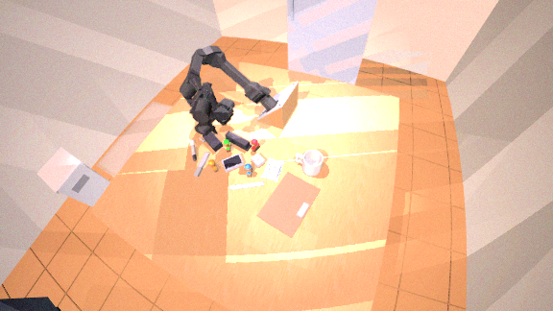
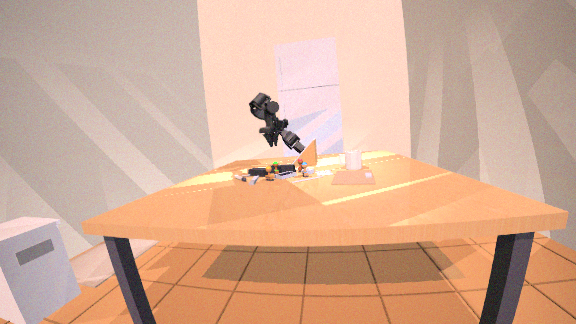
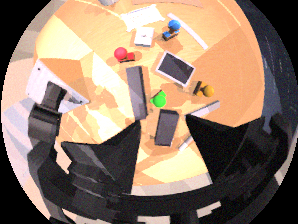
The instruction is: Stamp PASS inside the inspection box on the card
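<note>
Green-knobbed PASS stamp (image 3: 158, 99) stands upright beneath the open hand (image 3: 136, 152).

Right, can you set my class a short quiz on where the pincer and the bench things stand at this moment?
1. True or false: the pincer is shut on a stamp.
2. Fill in: the white mug stands ____ on the bench.
3. Where is the pincer? A raised above the bench; B touching the mug; C down on the floor.

Key: 1 false, it is open and the green-knobbed stamp stands free below it; 2 upright; 3 A.
</note>
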Controlling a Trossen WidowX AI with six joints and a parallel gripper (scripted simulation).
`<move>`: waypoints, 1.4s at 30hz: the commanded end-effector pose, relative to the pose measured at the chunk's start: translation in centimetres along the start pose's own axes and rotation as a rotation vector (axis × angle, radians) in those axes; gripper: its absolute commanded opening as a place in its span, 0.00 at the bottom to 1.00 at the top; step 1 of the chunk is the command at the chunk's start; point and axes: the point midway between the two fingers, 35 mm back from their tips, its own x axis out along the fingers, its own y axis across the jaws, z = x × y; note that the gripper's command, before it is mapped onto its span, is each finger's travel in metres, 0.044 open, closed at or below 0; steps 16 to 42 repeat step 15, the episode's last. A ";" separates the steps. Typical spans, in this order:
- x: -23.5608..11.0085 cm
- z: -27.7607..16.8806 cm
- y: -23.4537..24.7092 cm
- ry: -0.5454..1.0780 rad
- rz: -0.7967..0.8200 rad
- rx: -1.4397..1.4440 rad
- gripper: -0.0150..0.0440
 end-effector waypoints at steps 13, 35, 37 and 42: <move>0.0 0.0 0.0 0.000 0.000 0.000 0.71; 0.0 0.0 0.0 0.000 0.000 0.000 0.71; 0.0 0.0 0.0 0.000 0.000 0.000 0.71; 0.0 0.0 0.0 0.000 0.000 0.000 0.71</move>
